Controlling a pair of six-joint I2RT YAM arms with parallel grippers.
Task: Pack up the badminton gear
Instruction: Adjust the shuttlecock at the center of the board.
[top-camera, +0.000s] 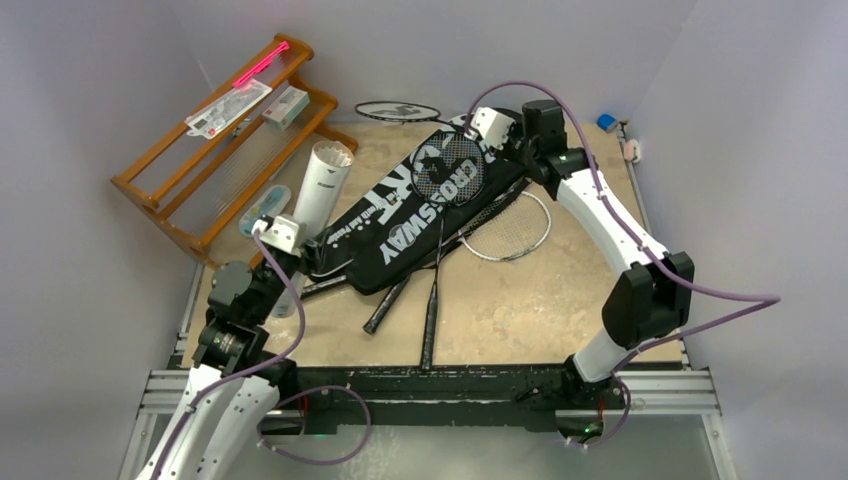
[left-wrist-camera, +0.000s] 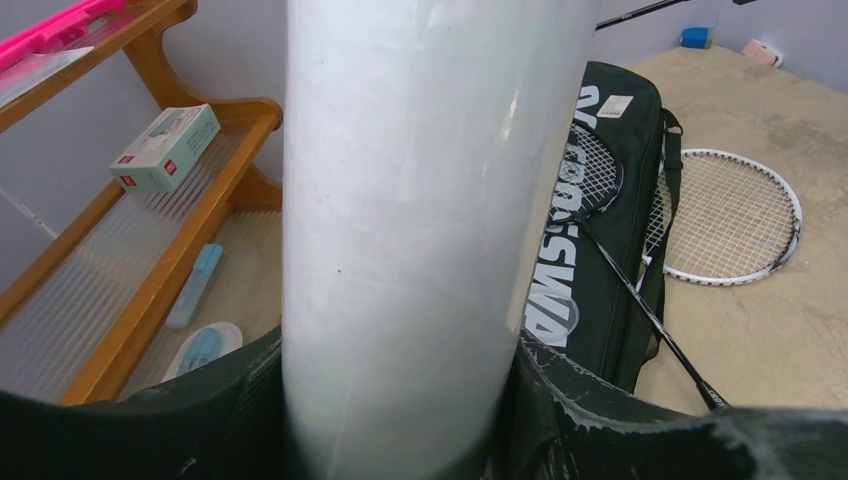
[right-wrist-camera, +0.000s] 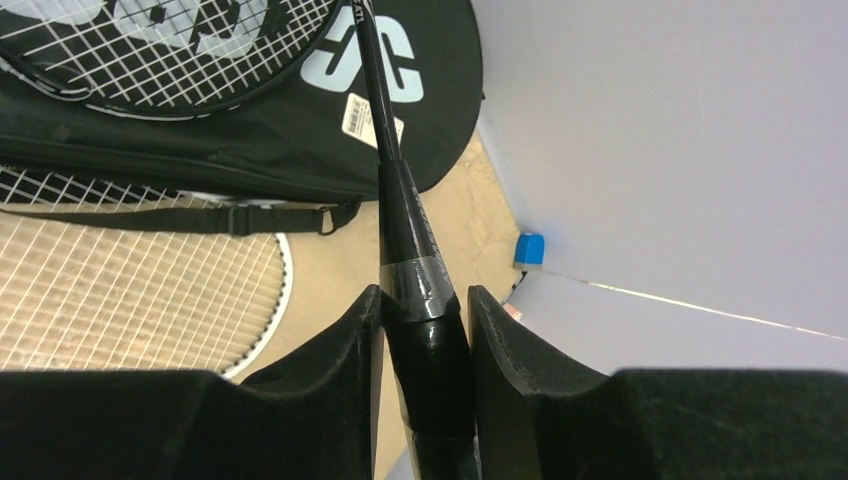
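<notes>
With the right gripper (right-wrist-camera: 425, 300) clamped on the handle of the far black racket (top-camera: 397, 110), lift lightly and steer the head toward the black covers (top-camera: 400, 225) mid-table, probably the next move, without snagging strings. With the left gripper (left-wrist-camera: 395, 345) clamped round the white tube (top-camera: 322, 185), tilted beside the wooden rack (top-camera: 200, 170), hold well clear. Count three rackets by their heads, one tube, two letterings on one black heap of covers; no loose shuttlecock made out.
</notes>
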